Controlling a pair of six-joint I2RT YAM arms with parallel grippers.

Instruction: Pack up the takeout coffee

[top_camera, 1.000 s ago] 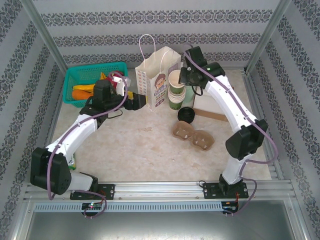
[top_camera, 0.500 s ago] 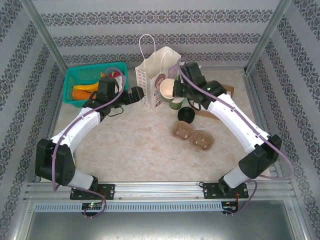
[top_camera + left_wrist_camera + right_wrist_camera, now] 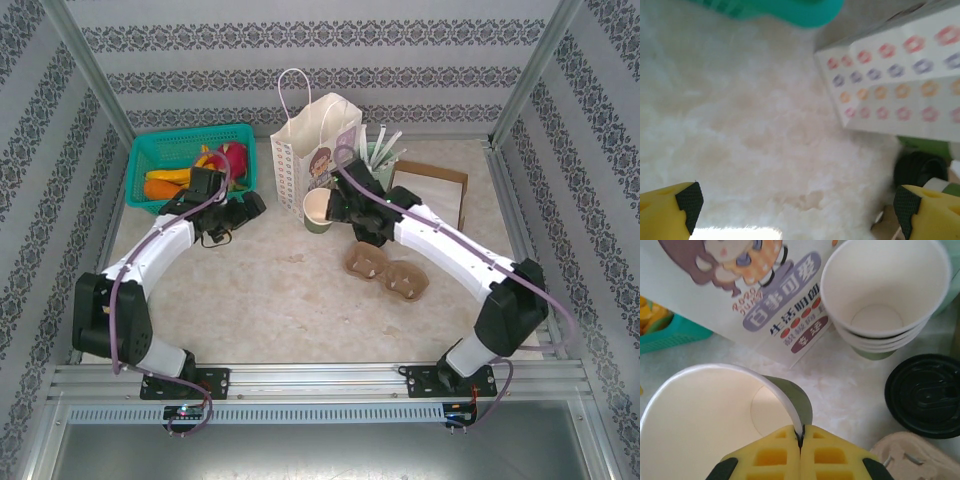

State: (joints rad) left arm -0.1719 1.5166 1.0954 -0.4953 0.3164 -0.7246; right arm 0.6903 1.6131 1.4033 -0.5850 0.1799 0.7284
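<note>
The round black plastic lid (image 3: 920,395) lies flat on the table (image 3: 840,385) beside the stack of cream paper cups (image 3: 885,290); an open cream-lined paper cup (image 3: 705,410) is pinched by its rim in the closed right gripper (image 3: 801,432); the left gripper (image 3: 795,200) is spread wide, nothing held.

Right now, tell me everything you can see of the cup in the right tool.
The paper cup is open and empty, cream inside, green outside, no lid. The right tool is shut on its rim, one finger inside and one outside. It is held in front of the printed paper bag, apart from the cup stack. Whether it touches the table is unclear.
</note>
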